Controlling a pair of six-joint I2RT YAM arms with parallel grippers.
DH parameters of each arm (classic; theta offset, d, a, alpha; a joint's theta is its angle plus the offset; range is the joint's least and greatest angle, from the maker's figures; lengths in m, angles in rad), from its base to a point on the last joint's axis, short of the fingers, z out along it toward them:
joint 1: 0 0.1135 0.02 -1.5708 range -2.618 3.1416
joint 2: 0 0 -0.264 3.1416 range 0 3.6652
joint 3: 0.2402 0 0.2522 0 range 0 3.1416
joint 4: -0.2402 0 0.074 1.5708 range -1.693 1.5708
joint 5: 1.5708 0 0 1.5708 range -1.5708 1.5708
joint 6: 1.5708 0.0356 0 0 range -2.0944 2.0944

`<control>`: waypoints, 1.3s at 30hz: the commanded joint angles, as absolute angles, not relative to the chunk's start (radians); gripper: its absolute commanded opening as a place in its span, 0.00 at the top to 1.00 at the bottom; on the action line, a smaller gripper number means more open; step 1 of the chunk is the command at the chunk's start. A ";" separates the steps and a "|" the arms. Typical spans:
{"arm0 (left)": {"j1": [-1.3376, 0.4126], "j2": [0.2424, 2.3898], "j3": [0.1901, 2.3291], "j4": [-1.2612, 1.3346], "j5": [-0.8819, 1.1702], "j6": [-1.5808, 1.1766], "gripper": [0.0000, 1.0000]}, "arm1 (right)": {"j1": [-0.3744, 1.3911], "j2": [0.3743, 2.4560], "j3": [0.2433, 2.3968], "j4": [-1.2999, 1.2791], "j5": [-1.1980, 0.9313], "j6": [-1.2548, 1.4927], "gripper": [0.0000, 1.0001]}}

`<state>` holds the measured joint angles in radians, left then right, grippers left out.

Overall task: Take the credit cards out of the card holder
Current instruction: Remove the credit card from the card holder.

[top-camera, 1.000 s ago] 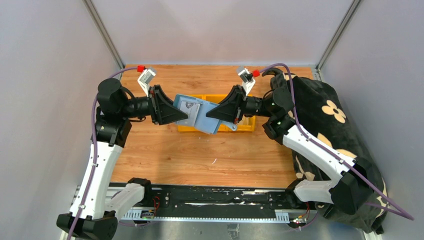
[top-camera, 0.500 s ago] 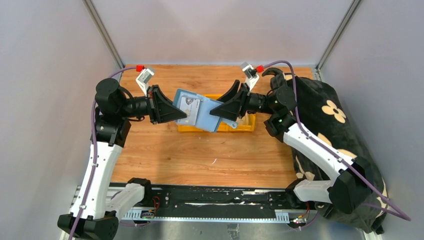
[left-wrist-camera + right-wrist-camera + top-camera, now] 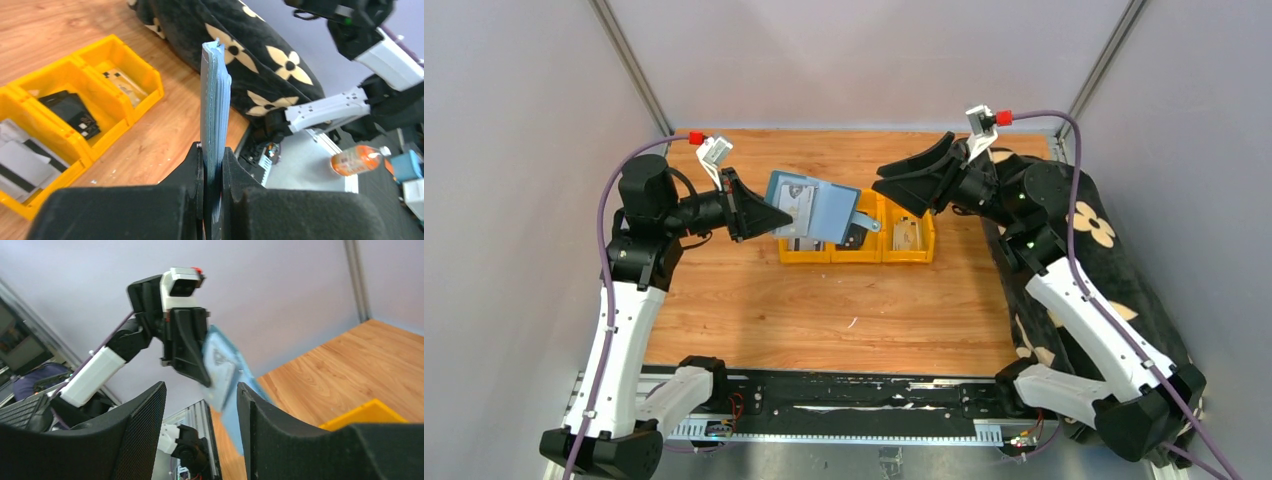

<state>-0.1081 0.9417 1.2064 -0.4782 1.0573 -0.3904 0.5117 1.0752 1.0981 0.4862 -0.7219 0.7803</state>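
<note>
Left pincer clamped tight on card holder, aloft over yellow bins. Right pincer spread wide, empty, apart from holder. Dark credit card in middle bin.

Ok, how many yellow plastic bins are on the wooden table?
3, side by side in one row: the left bin, partly hidden behind the raised slate-blue card holder, the middle bin and the right bin.
</note>
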 commanded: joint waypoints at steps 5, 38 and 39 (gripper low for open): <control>-0.103 0.940 1.211 -0.487 0.940 -0.375 1.00 | 0.716 1.173 1.139 0.447 -0.724 0.696 0.40; -0.103 0.920 1.155 -0.362 1.215 -0.501 0.97 | 0.770 1.465 1.158 0.811 -0.779 0.951 0.66; -0.103 0.920 1.154 -0.364 1.216 -0.501 0.97 | 0.771 1.473 1.160 0.818 -0.777 0.959 0.68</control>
<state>-0.0883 0.9329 1.1591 -0.3733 1.0981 -0.4728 0.7582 1.4387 1.1324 0.7036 -0.7864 0.9024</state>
